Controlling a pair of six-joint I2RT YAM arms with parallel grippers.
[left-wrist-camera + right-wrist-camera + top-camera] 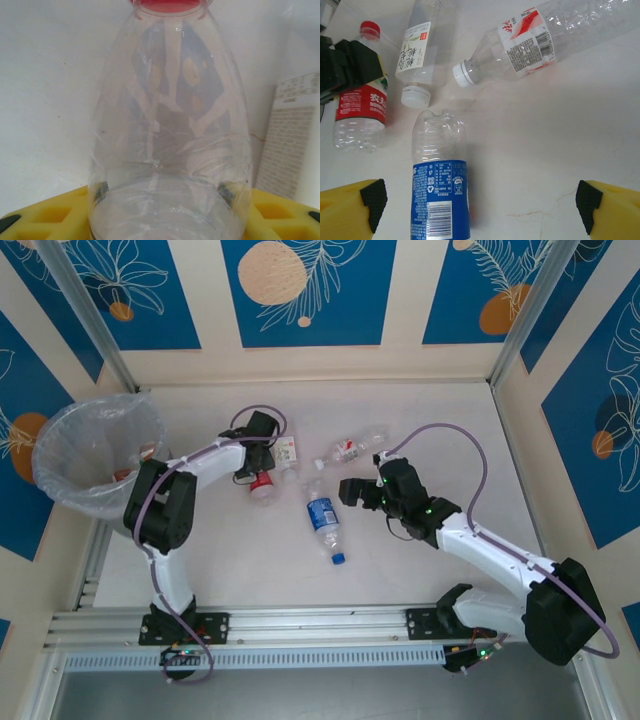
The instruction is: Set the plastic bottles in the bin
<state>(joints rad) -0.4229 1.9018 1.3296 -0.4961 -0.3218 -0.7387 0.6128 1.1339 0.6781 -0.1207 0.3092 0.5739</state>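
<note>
Jaws spread wide, the right gripper [350,490] hovers just beside the blue-label bottle [322,520], which lies on the table [450,430] with its blue cap toward the arms' bases. Beyond it, the left gripper [252,472] has its jaws clamped on the red-label bottle [360,100]. Further back lie a white-label bottle [420,55] and a red-and-white-label bottle [530,40], their white caps near each other. The bin [45,455] stands far left, well apart.

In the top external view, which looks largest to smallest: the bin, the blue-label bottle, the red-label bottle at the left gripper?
1. the bin, clearly largest.
2. the blue-label bottle.
3. the red-label bottle at the left gripper, partly hidden, so unsure.
</note>
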